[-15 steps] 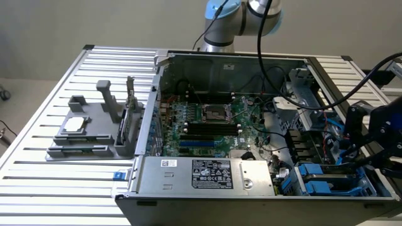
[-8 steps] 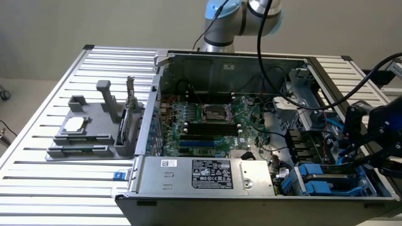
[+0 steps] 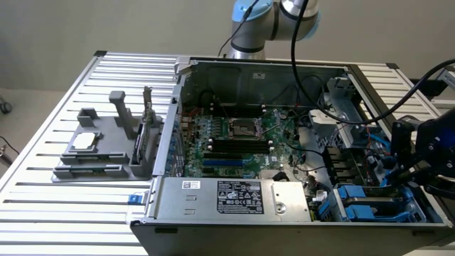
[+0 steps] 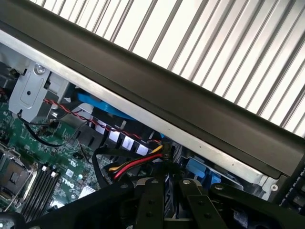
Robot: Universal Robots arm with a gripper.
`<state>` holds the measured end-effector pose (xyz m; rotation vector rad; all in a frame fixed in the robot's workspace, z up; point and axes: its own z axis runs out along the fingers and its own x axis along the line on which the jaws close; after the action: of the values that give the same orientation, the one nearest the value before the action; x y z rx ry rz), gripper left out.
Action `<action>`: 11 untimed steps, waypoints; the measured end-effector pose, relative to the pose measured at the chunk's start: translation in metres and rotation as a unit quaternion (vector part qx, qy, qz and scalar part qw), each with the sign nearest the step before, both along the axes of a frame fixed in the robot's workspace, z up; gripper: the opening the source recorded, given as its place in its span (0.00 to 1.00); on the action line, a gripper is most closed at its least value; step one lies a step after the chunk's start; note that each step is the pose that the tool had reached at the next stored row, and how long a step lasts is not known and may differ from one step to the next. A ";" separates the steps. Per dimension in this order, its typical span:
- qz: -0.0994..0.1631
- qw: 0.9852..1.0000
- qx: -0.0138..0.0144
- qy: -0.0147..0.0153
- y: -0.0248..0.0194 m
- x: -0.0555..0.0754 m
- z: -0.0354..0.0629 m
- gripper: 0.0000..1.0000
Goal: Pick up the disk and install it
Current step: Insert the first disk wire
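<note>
An open computer case (image 3: 284, 144) lies on a slatted metal table (image 3: 71, 208). The disk (image 3: 370, 205), grey in a blue plastic carrier, sits in the drive bay at the case's front corner on the exterior view's right. My black gripper (image 3: 412, 173) hangs over that side of the case, just above the bay. In the wrist view the gripper (image 4: 167, 188) is nearly shut, most likely on something thin between its fingers. Blue carrier plastic (image 4: 198, 168) and red, yellow and black cables (image 4: 138, 164) lie right beyond it.
The motherboard (image 3: 235, 133) fills the case floor. A silver labelled power supply box (image 3: 238, 197) stands at the front. A gray tray (image 3: 99, 152) with a small chip (image 3: 84, 140) is on the exterior view's left. Black cables (image 3: 376, 112) hang over the case's right wall (image 4: 190, 102).
</note>
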<state>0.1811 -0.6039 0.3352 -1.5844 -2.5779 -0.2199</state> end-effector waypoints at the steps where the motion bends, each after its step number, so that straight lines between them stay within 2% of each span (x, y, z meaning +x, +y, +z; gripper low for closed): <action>1: 0.000 1.000 0.001 0.000 0.0000 0.000 0.0000 0.16; 8: -0.002 1.000 0.005 0.000 0.0002 -0.001 0.0004 0.16; 11: -0.003 1.000 0.007 0.001 0.0002 -0.003 0.0029 0.16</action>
<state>0.1782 -0.6037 0.3381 -1.5877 -2.5649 -0.2352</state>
